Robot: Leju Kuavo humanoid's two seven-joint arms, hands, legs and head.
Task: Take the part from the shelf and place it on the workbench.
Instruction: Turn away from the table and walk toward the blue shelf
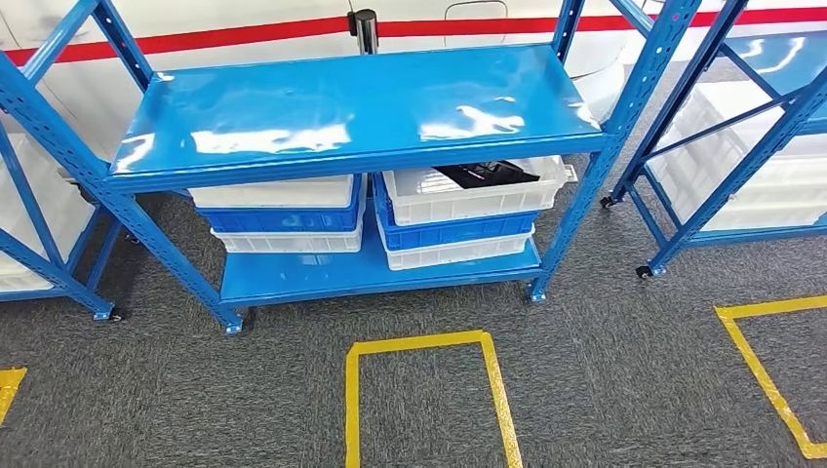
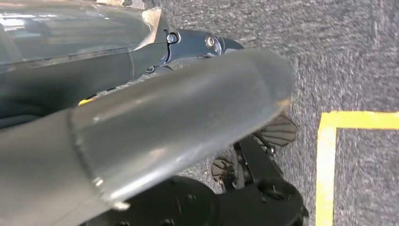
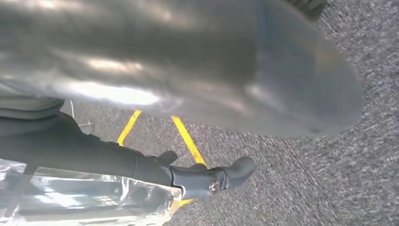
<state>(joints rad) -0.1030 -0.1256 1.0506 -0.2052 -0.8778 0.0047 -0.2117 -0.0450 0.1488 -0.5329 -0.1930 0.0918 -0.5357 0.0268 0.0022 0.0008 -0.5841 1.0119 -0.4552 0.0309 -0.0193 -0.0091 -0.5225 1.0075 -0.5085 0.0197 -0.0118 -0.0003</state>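
A black part [image 1: 486, 175] lies in the top white bin [image 1: 444, 200] of the right-hand stack, on the lower level of the blue shelf [image 1: 351, 112] straight ahead. The shelf's top level is bare. My left hand [image 2: 155, 127] hangs over the grey carpet, its thick grey thumb stretched out, a dark finger [image 2: 202, 43] straight beside it and nothing in its grasp. My right hand [image 3: 188, 61] hangs likewise above the carpet, one dark finger [image 3: 211, 179] extended, holding nothing. Both hands are far from the shelf.
A second stack of white and blue bins [image 1: 283, 214] stands left of the first. More blue racks stand at the left [image 1: 39, 244] and right [image 1: 741, 146]. Yellow tape [image 1: 429, 343] outlines a box on the carpet in front of the shelf, and another box is marked at the right [image 1: 770, 312].
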